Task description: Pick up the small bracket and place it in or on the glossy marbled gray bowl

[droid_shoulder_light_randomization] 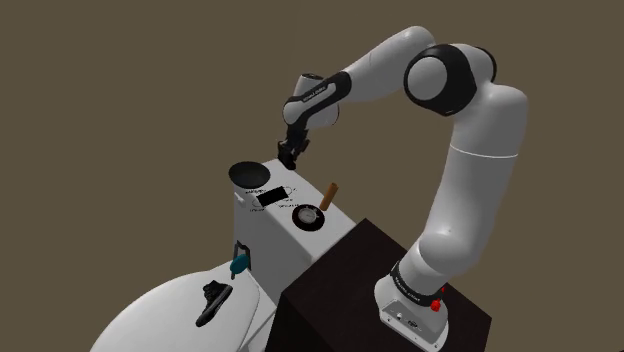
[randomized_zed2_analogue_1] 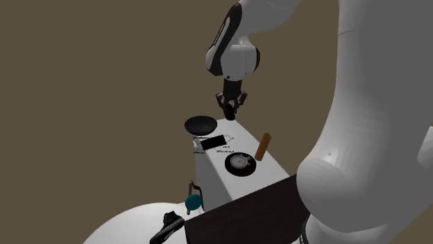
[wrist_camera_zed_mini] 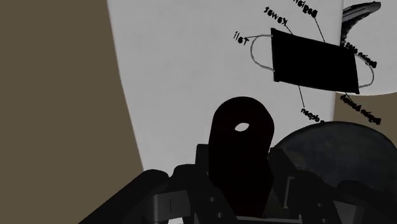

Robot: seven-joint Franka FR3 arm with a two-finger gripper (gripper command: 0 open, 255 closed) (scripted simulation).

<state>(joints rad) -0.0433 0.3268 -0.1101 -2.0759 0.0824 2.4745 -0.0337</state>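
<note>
Checking shoulder view first: gripper (droid_shoulder_light_randomization: 291, 153) hangs above the far end of the white table (droid_shoulder_light_randomization: 275, 250), up and to the view's right of the dark bowl (droid_shoulder_light_randomization: 249, 176), not over its middle. Something dark sits at its tips, too small to tell apart here. A black face mask (droid_shoulder_light_randomization: 273, 195), a round dish (droid_shoulder_light_randomization: 308, 215) and a brown stick (droid_shoulder_light_randomization: 328, 195) lie on the tabletop. Second ext. view: gripper (randomized_zed2_analogue_1: 231, 104) is again raised off the table, near the bowl (randomized_zed2_analogue_1: 201, 125) but to the view's right of its rim; jaws not readable at this range. Wrist view: jaws clamped on the black bracket (wrist_camera_zed_mini: 242, 153), which stands up between them with its hole showing; the bowl (wrist_camera_zed_mini: 337, 149), marbled gray inside, lies just beside and below. Assessment: pick-up done and carry looks mostly done. Left to do, by my reading: shift over the bowl, lower, release. Hidden: fingertips are behind the bracket, bowl is cut off at frame edge, and mask's label text is illegible.
</note>
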